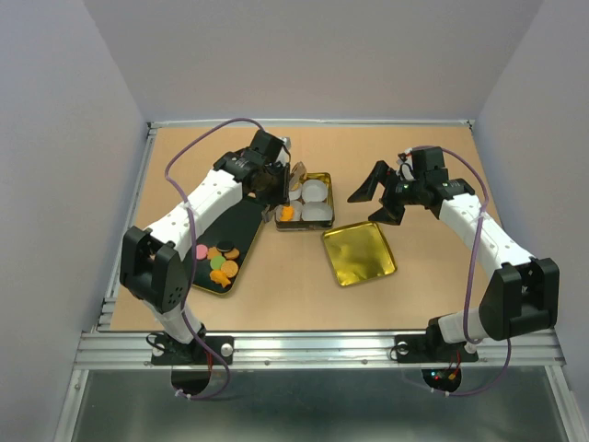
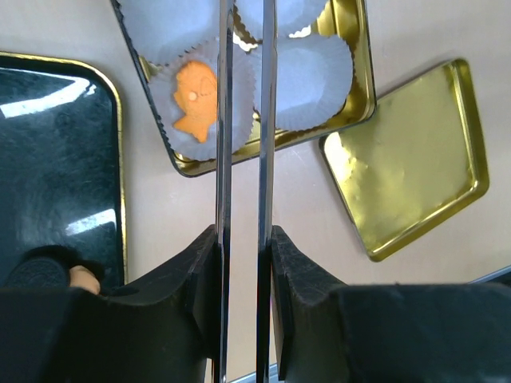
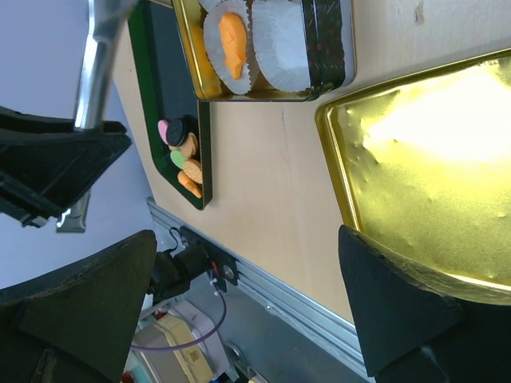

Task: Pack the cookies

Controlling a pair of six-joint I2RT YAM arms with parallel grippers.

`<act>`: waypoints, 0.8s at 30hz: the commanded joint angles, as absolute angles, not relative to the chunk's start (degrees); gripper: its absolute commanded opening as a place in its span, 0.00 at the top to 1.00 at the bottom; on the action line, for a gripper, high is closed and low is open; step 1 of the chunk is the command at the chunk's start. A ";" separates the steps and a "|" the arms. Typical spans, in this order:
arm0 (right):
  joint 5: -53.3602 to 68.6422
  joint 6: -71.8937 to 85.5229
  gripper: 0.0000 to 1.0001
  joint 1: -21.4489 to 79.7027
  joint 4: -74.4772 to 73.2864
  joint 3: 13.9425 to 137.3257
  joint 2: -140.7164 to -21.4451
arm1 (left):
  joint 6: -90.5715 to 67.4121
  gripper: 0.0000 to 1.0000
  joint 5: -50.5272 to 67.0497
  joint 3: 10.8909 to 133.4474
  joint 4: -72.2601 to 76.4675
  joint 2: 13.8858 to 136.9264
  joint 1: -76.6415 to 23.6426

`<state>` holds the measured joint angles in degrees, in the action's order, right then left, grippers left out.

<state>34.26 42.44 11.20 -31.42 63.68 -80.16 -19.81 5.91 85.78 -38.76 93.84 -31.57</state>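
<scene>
Several cookies (image 1: pixel 222 263), mostly orange with a pink and a green one, lie at the near end of a black tray (image 1: pixel 241 221). One orange cookie (image 2: pixel 195 97) sits in a white paper cup inside the gold tin (image 1: pixel 304 227). My left gripper (image 2: pixel 243 239) is shut on metal tongs (image 2: pixel 224 120), whose two blades reach over the tin; their tips run out of the left wrist view. My right gripper (image 1: pixel 373 204) hangs open and holds nothing, above the table just behind the gold lid (image 1: pixel 358 252).
The tin holds further white paper cups (image 2: pixel 307 72) with nothing showing in them. The gold lid (image 3: pixel 431 159) lies upturned right of the tin. The metal rail (image 1: pixel 322 345) runs along the table's near edge. Grey walls close in both sides.
</scene>
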 commanded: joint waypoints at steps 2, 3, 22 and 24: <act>34.37 41.84 0.00 10.46 -32.34 62.49 -77.35 | -20.30 1.00 3.52 85.61 -38.23 95.18 -34.01; 34.37 41.66 0.00 10.37 -32.52 62.40 -77.26 | -20.48 1.00 2.99 85.00 -38.32 95.27 -34.36; 34.72 40.78 0.00 9.84 -33.66 61.96 -76.11 | -23.12 1.00 3.95 84.90 -34.37 100.81 -36.30; 34.72 40.52 0.00 9.84 -33.92 62.05 -76.03 | -23.20 1.00 4.30 84.99 -34.19 101.51 -36.39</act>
<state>34.30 41.91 10.46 -33.12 63.13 -77.95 -22.81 3.73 82.30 -35.70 101.73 -36.01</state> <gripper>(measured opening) 0.998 0.370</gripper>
